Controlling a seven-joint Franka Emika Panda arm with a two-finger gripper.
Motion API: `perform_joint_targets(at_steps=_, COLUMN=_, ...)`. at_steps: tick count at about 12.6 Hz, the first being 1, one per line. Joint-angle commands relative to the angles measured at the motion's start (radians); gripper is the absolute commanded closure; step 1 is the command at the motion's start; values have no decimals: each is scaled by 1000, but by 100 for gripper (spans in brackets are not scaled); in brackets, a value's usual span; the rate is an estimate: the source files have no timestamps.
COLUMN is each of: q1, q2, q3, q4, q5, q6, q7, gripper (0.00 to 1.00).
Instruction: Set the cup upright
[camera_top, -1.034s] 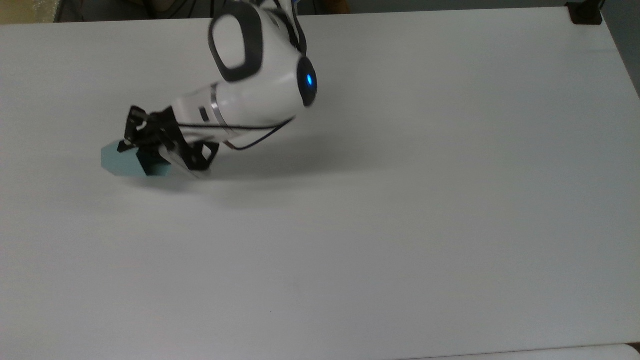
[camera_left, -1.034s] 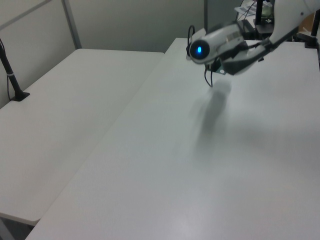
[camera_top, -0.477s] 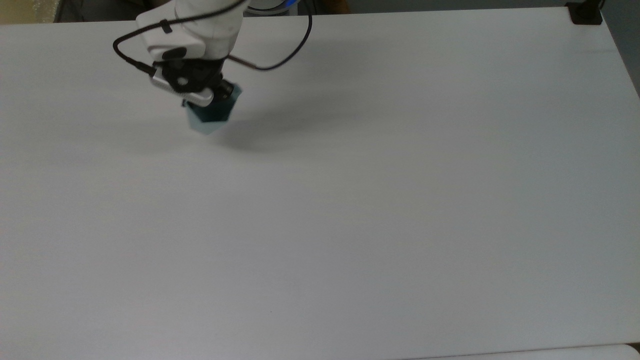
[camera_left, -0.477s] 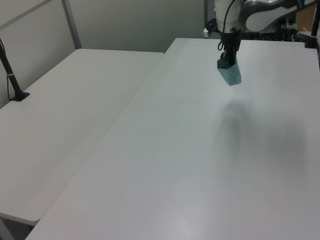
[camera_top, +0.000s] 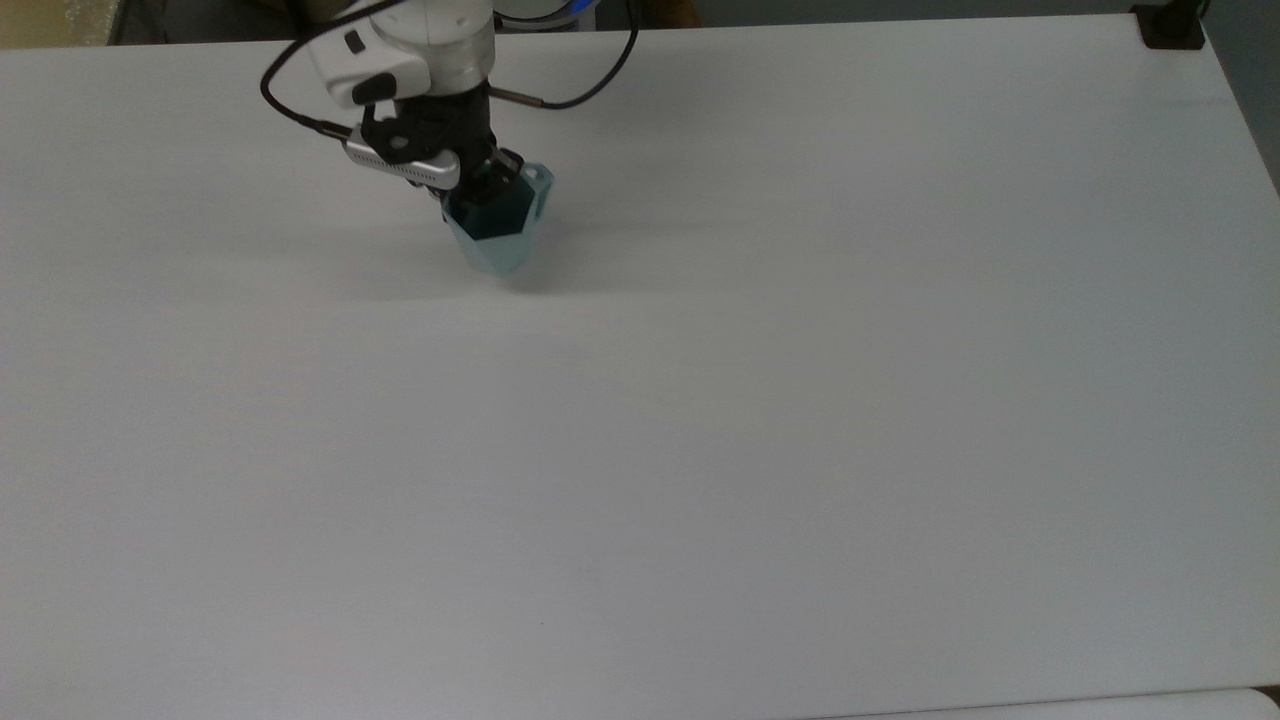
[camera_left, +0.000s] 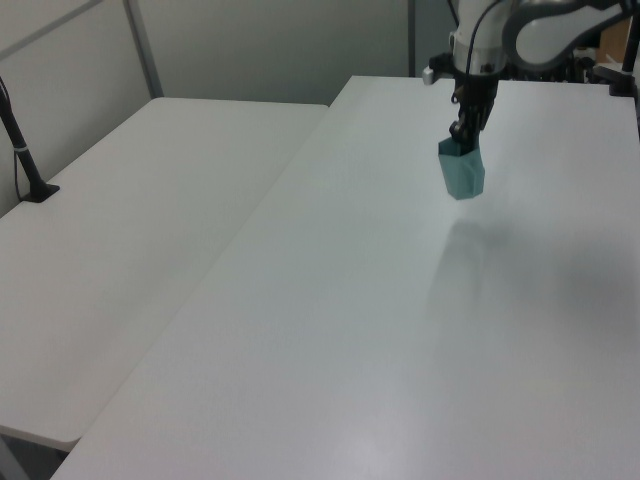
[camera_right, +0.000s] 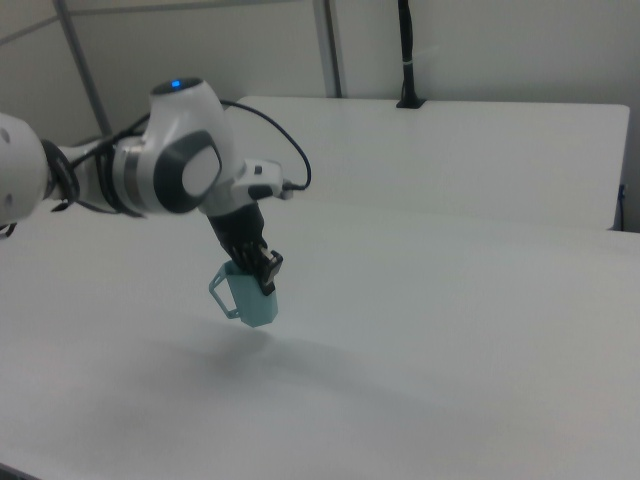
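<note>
You have the cup (camera_right: 250, 298) clamped by its rim in the gripper (camera_right: 262, 272), mouth up, hanging above the table (camera_right: 450, 330) (its shadow lies clear below). Next: lower straight down, then release.

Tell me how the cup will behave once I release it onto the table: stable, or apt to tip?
The cup tapers to a narrow base, so it likely tips easily if released tilted. It hangs off the table from a rim pinch in the gripper, so it seems light and stiff. Its flat facets probably keep it from rolling far if it falls over.
</note>
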Motion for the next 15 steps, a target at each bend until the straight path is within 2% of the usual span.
perform_joint_targets(at_steps=1, q1=-16, q2=-22, q3=-5, q4=-106, q5=106, q6=176, q7=3, gripper=100)
perform_joint_targets(at_steps=7, q1=-16, q2=42, q3=-8, q4=-116, q5=117, q6=223, q7=2, gripper=100)
perform_joint_targets(at_steps=11, q1=-22, q2=49, q3=-8, q4=-114, q5=117, q6=233, q7=2, gripper=100)
perform_joint_targets(at_steps=12, q1=-22, q2=47, q3=-8, q4=-113, q5=117, q6=217, q7=7, gripper=66)
perform_joint_targets(at_steps=13, q1=-22, q2=43, q3=-8, q4=-106, q5=117, q6=173, q7=-1, gripper=27)
perform_joint_targets(at_steps=14, q1=-22, q2=39, q3=-8, q4=-99, q5=116, q6=138, q7=-4, gripper=9)
perform_joint_targets(at_steps=15, q1=-22, q2=30, q3=-8, q4=-90, q5=116, q6=106, q7=-9, gripper=0)
